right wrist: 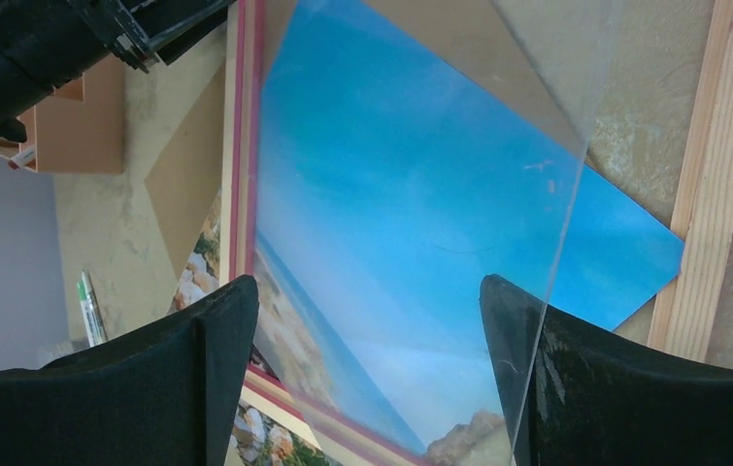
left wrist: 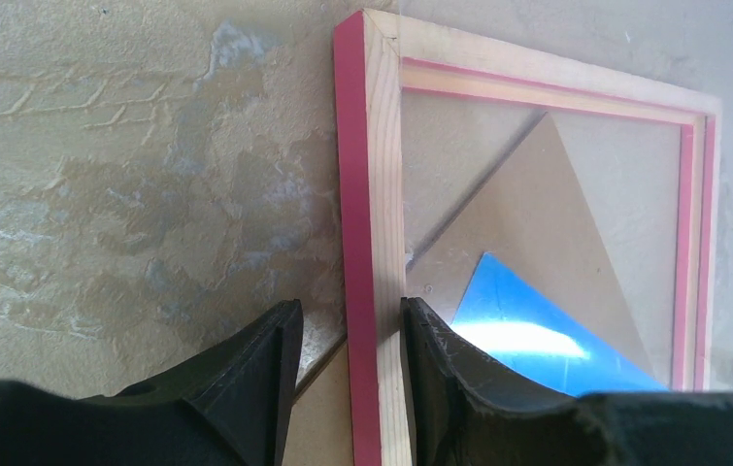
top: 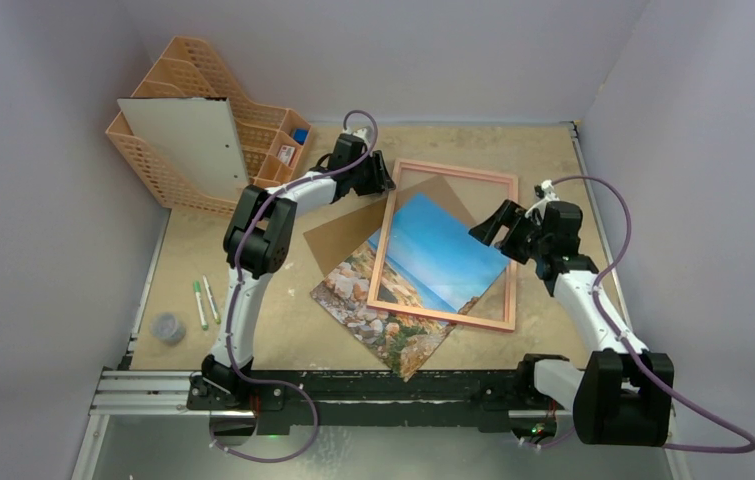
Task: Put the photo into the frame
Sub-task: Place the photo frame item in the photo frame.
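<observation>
The frame [top: 453,168] lies flat, reverse side up, over the photo [top: 433,250] and a brown backing board [top: 338,245]. The photo's rocky end sticks out under the frame's near-left side. My left gripper [top: 383,180] is at the frame's far-left corner. In the left wrist view it [left wrist: 350,330] is open and straddles the frame's rail [left wrist: 372,194]: the right finger touches the wood, the left stands off. My right gripper [top: 488,228] hovers open over the frame's right half. In the right wrist view [right wrist: 367,301] the photo [right wrist: 411,194] shows below, and a clear pane's edge [right wrist: 566,223] crosses the right finger.
An orange desk organiser [top: 203,110] with a white board [top: 188,140] leaning on it stands at the back left. Two markers [top: 203,300] and a small grey cap [top: 166,327] lie at the near left. Grey walls close in both sides.
</observation>
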`<action>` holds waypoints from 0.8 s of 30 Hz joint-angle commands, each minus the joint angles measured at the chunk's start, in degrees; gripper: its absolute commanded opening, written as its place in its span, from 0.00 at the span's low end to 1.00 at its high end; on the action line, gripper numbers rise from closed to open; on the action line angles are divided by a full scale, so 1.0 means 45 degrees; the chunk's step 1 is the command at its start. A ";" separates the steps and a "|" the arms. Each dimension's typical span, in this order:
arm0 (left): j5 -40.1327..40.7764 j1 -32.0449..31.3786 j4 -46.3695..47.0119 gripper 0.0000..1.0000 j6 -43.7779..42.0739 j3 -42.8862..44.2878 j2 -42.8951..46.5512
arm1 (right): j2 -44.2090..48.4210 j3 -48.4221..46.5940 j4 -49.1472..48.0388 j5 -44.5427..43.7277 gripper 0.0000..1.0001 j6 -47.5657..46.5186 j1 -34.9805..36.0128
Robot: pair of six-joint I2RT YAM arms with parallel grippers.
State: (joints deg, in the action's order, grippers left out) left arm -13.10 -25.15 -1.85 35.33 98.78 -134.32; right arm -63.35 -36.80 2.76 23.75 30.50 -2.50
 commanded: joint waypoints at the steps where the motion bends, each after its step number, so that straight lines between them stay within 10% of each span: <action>1: 0.0542 -0.0076 -0.1483 0.43 -0.0368 -0.0433 -0.0892 | 0.0165 0.0462 -0.1936 0.0258 0.87 0.0438 0.0058; 10: 0.0366 -0.0076 -0.1442 0.43 -0.0352 -0.0431 -0.0876 | 0.0268 0.0880 -0.3183 -0.0061 0.88 0.0649 0.0029; 24: -0.0127 -0.0122 -0.0718 0.41 -0.0707 -0.0406 -0.0930 | 0.0070 0.0882 -0.1488 0.0541 0.28 0.0023 0.0029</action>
State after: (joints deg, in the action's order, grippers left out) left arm -14.09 -25.12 -0.62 35.29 98.80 -134.67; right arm -63.37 -32.86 -6.96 23.66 32.67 -2.68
